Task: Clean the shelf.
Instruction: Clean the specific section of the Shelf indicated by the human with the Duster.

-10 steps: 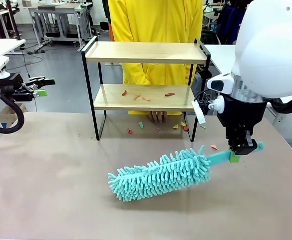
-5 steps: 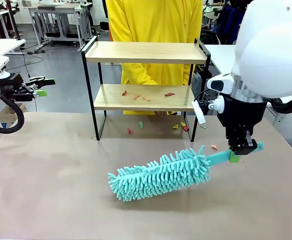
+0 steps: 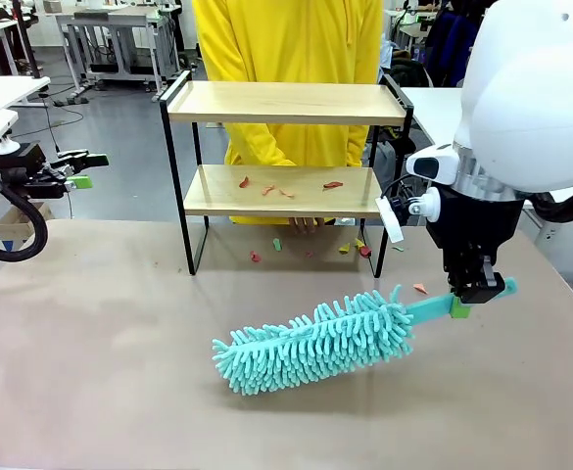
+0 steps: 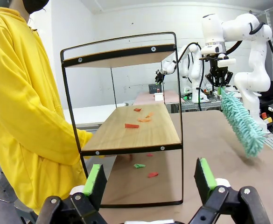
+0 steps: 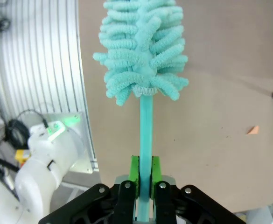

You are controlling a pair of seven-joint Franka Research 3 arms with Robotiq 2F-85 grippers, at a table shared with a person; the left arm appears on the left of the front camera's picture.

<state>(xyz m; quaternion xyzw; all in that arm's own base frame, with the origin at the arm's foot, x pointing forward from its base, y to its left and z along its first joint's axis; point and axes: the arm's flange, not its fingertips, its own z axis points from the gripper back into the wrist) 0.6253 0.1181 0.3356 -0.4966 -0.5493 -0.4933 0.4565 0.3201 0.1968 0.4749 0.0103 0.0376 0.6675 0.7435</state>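
The shelf (image 3: 286,102) stands at the table's far middle, two light wooden boards in a black frame. Several red and orange scraps (image 3: 268,189) lie on its lower board. My right gripper (image 3: 459,305) is shut on the teal handle of a fluffy teal duster (image 3: 315,343), whose head rests on the table in front of the shelf. In the right wrist view the handle (image 5: 145,130) runs up from between the shut gripper (image 5: 144,175). My left gripper (image 3: 80,172) hangs open at the far left, off the table. Its wrist view looks past the open gripper (image 4: 149,179) at the shelf (image 4: 127,126) end-on.
A person in a yellow hoodie (image 3: 291,39) stands behind the shelf, one hand (image 3: 309,225) low under the lower board. More scraps (image 3: 364,250) lie on the table (image 3: 90,372) under and beside the shelf, one (image 3: 419,288) near the duster handle.
The person has shifted a little to the left behind the shelf. Both arms and the duster have stayed where they were.
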